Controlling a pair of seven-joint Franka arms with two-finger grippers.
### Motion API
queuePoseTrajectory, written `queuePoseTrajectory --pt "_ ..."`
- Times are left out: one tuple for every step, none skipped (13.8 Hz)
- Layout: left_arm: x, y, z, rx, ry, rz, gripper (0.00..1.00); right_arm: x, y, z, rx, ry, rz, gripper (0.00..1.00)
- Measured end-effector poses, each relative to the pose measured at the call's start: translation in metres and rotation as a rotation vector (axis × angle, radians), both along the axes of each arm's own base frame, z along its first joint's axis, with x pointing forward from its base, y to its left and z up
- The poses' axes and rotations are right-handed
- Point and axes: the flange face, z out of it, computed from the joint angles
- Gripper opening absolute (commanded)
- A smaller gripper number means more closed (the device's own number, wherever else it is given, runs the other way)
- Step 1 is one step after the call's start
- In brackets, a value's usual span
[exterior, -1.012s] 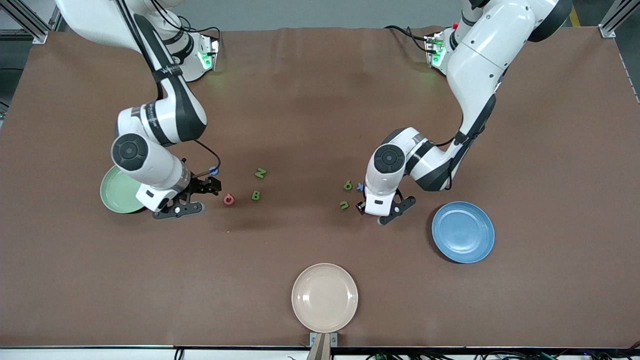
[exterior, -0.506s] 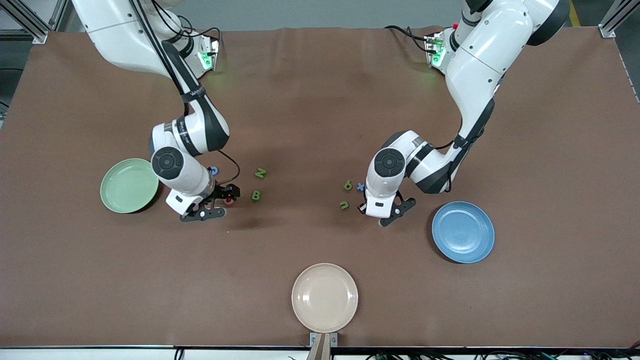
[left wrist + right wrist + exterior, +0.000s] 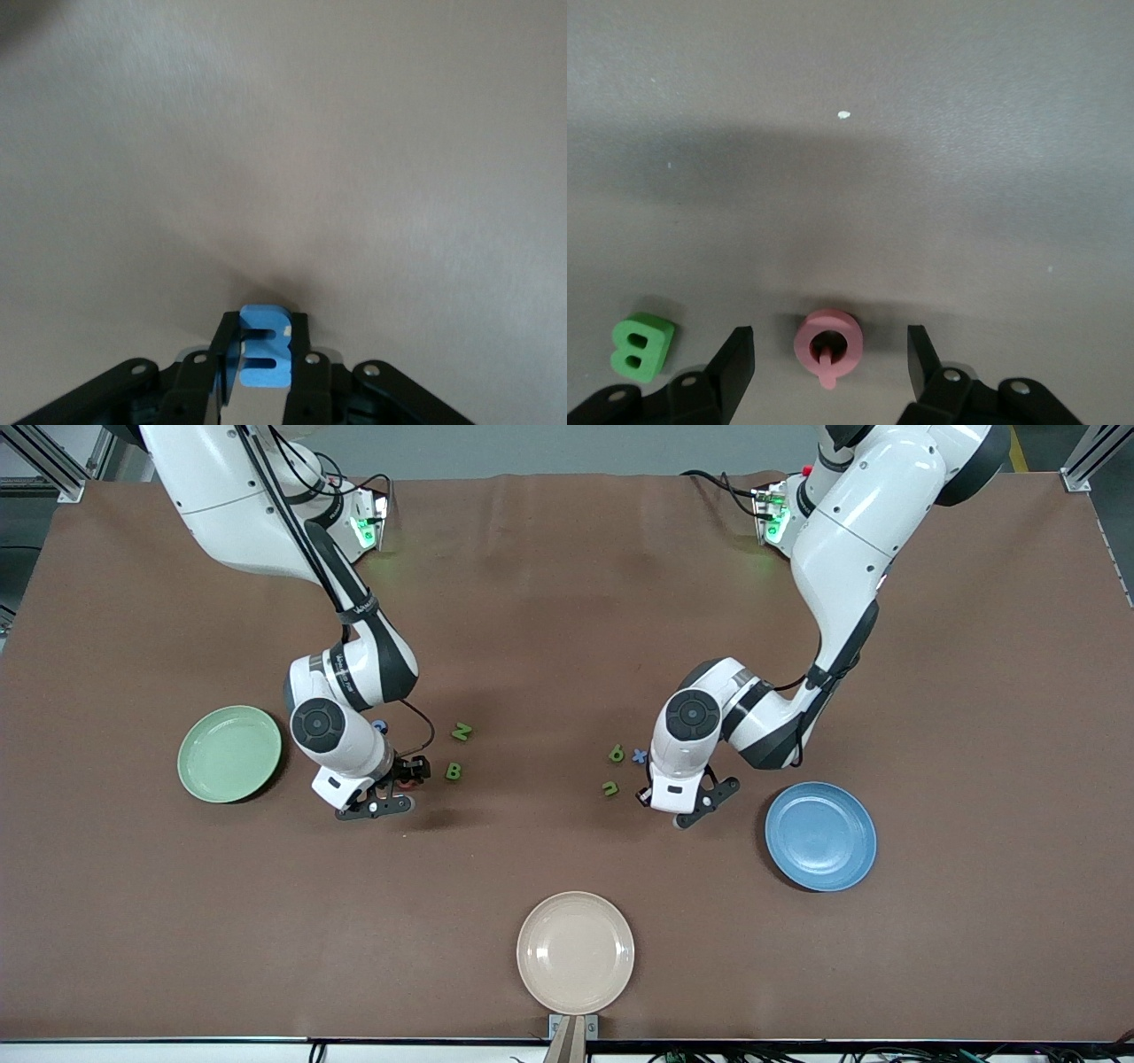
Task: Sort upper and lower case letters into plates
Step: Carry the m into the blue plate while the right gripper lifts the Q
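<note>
My right gripper (image 3: 409, 772) is open, low over the pink-red round capital (image 3: 827, 345), with one finger on each side of it and apart from it. The green B (image 3: 454, 771) lies beside it and also shows in the right wrist view (image 3: 641, 346). The green N (image 3: 461, 732) and the blue C (image 3: 379, 726), half hidden by the right arm, lie farther from the camera. My left gripper (image 3: 263, 350) is shut on the blue m (image 3: 266, 332), close to the table beside the green n (image 3: 609, 787), green b (image 3: 617, 754) and blue x (image 3: 639, 755). The pale green plate (image 3: 229, 753) and the blue plate (image 3: 820, 835) hold nothing.
A beige plate (image 3: 575, 952) sits near the table's front edge, midway along it, and holds nothing. The brown table (image 3: 567, 602) is bare toward the arms' bases.
My right arm has swung from over the pale green plate's edge toward the left arm's end, bringing its open fingers around the pink-red capital. The left gripper has barely moved.
</note>
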Motion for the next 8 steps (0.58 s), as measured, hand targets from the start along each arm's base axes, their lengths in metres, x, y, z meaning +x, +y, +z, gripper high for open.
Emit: queuePoseTrajectory --pt "0.008 0.007 0.007 -0.003 -0.014 0.01 0.0 -0.001 0.0 -0.004 -0.001 0.001 0.001 0.75" --pt "0.017 0.015 0.017 -0.003 -0.028 0.014 0.0 -0.002 0.0 -0.006 -0.002 0.003 0.001 0.71" --pt "0.026 0.026 0.03 0.004 -0.038 0.01 0.0 -0.003 0.0 -0.007 -0.002 0.005 0.001 0.7" --pt "0.034 0.039 0.044 0.019 -0.044 -0.004 0.0 -0.003 0.0 -0.008 -0.003 0.006 0.001 0.67" --pt "0.041 0.054 0.059 0.037 -0.046 -0.02 0.0 -0.003 0.0 -0.008 -0.003 0.006 0.001 0.64" --pt "0.048 0.072 0.072 0.056 -0.044 -0.037 0.0 -0.003 0.0 -0.008 -0.003 0.007 0.001 0.6" --pt "0.055 0.092 0.082 0.074 -0.038 -0.056 0.0 -0.003 0.0 -0.008 -0.003 0.007 0.001 0.57" --pt "0.062 0.114 0.087 0.089 -0.028 -0.071 0.0 -0.003 0.0 -0.008 -0.003 0.008 0.001 0.54"
